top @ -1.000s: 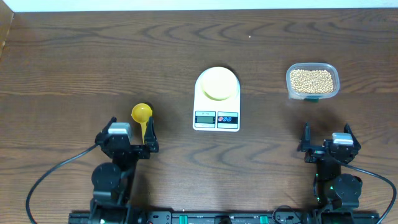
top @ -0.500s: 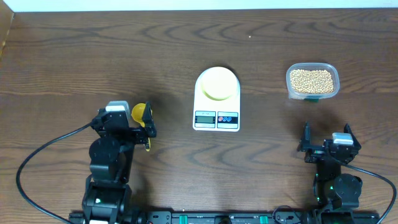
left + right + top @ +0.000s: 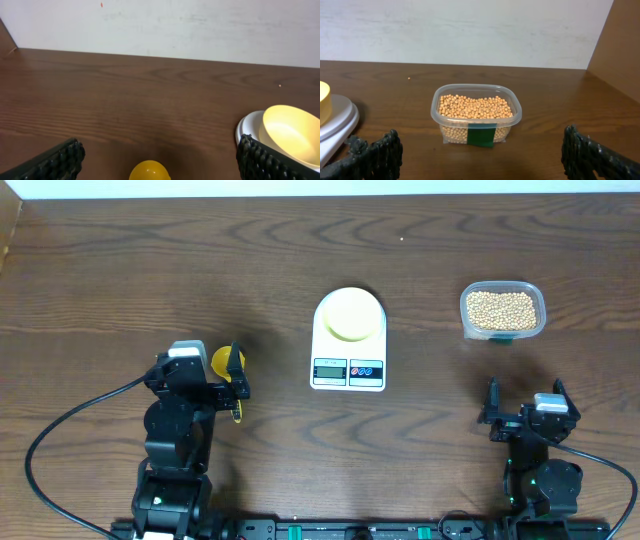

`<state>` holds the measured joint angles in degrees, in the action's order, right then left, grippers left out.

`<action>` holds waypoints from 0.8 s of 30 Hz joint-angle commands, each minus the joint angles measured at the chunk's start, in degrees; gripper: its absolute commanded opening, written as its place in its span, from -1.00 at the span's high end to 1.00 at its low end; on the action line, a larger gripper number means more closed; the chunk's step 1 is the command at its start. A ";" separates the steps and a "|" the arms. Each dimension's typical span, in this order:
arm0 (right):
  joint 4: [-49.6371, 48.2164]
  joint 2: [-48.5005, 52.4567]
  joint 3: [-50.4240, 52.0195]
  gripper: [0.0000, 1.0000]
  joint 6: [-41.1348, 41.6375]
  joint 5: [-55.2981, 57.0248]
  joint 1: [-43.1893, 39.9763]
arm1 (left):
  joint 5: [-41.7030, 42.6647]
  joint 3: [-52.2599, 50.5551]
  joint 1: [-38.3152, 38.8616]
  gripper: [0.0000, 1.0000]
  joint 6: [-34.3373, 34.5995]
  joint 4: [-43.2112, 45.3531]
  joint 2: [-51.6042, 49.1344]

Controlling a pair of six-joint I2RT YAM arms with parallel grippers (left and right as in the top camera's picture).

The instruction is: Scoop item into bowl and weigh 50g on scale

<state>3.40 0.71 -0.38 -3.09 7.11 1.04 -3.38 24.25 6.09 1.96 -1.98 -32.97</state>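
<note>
Between the spread, empty fingers of the left gripper (image 3: 159, 156) sits the scoop (image 3: 149, 172): probably light, rigid, slick. Grip its handle firmly; beans (image 3: 475, 107) roll easily.

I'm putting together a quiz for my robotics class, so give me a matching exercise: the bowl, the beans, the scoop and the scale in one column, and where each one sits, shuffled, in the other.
Things:
1. bowl
2. beans
3. scoop
4. scale

Places:
A. in the clear tub
B. table centre, display toward the robot
C. by the open left fingers
D. on top of the scale

Pairs: 1-D, 2-A, 3-C, 4-B
</note>
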 commanded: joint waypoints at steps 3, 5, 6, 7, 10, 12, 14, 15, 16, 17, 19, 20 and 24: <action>0.24 -0.22 0.07 -0.98 0.87 0.17 0.31 | -1.68 1.92 -0.31 -0.97 0.48 -0.63 0.00; 0.24 -0.22 0.07 -0.98 0.87 0.17 0.31 | -3.06 1.92 -0.31 -0.98 0.48 -0.63 0.00; 0.24 -0.22 0.07 -0.99 0.87 0.17 0.31 | -3.37 1.92 -0.28 -0.98 0.48 -0.63 0.00; 0.24 -0.22 0.07 -0.99 0.87 0.17 0.31 | -3.37 1.92 -0.28 -0.98 0.48 -0.61 0.00; 0.24 -0.22 0.07 -0.98 0.87 0.17 0.31 | -3.34 1.92 -0.28 -0.98 0.50 -1.05 0.00; 0.24 -0.22 0.07 -0.98 0.87 0.17 0.31 | -3.34 1.90 -0.28 -0.98 0.50 -1.70 0.00; 0.24 -0.22 0.07 -0.99 0.87 0.17 0.31 | -3.34 1.90 -0.28 -0.97 0.50 -1.49 0.00; 0.24 -0.22 0.07 -0.99 0.87 0.17 0.31 | -3.34 1.92 -0.28 -0.97 0.50 -1.36 0.02; 0.24 -0.22 0.07 -0.98 0.87 0.17 0.31 | -3.34 1.90 -0.28 -0.98 0.48 -1.09 0.02; 0.24 -0.22 0.07 -0.99 0.87 0.17 0.31 | -3.34 1.90 -0.28 -0.97 0.48 -0.96 0.00; 0.24 -0.22 0.07 -0.99 0.87 0.17 0.31 | -3.37 1.90 -0.31 -0.98 0.44 -0.57 0.02; 0.24 -0.22 0.07 -0.98 0.87 0.17 0.31 | -3.37 1.92 -0.28 -0.98 0.46 -0.48 0.00; 0.24 -0.22 0.07 -0.99 0.87 0.17 0.31 | -3.34 1.92 -0.28 -0.97 0.48 -0.28 0.02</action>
<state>3.42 0.71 -0.38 -3.09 7.11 1.04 -6.00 24.25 6.09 1.96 -2.70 -32.97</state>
